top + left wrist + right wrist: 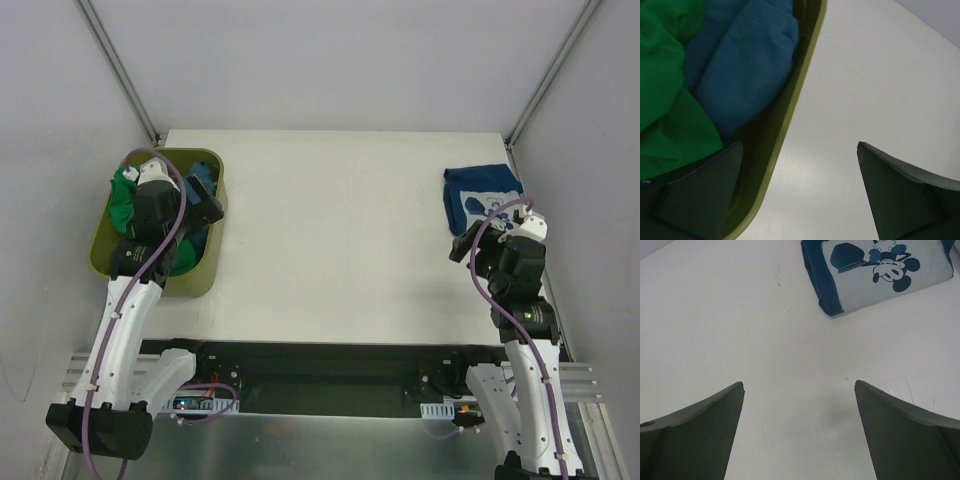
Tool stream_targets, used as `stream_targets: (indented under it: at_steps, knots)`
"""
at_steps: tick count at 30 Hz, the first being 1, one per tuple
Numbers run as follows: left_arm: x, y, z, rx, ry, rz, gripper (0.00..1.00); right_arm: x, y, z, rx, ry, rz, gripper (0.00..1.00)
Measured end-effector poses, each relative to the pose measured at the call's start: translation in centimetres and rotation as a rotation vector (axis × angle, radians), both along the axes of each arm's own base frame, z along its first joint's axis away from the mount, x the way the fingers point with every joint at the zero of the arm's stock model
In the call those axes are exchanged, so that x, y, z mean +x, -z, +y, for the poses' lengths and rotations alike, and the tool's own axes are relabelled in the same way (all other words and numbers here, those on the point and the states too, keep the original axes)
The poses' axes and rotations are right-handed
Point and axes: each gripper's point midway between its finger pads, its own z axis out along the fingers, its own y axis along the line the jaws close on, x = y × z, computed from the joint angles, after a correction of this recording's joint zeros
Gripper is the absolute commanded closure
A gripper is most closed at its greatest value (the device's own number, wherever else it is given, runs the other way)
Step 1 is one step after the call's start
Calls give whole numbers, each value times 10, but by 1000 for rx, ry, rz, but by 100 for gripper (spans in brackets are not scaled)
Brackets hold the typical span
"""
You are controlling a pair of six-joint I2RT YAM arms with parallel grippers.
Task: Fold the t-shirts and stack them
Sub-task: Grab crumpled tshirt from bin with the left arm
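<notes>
While the folded navy t-shirt point(880, 275) lies at the surface's point(330, 230) far right, seemingly starting the stack, we hold our right pincer point(800, 385) near it, wide open and empty. Our left pincer point(797, 150), equally open and empty, hangs over the olive tub's point(785, 130) rim, probably to fetch the bunched green t-shirt point(665, 100) or mid-blue t-shirt point(745, 65).

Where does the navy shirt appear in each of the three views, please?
Top external: navy shirt folded at far right, above the middle.
Left wrist: not in it.
Right wrist: upper right, cartoon print facing up.
Shared landmark: the white table, in all three views.
</notes>
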Motion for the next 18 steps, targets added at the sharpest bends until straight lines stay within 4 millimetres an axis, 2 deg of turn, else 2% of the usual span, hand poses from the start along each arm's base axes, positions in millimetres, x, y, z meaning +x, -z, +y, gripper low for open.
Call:
stream_targets:
  at_steps: [6,10,13,16,18]
  knots:
    - [-2,8,51,107,-201,74,1,-1,0,9,7,-60,0,3]
    - [-9,35,98,135,-383,211,1,1,-1,25,23,-159,-3,3]
    - [-19,52,126,120,-503,289,1,2,5,34,38,-211,24,3]
    - [-25,65,141,96,-574,331,1,4,14,40,56,-237,67,3]
    - [-25,77,143,83,-591,372,1,6,21,42,65,-246,99,3]
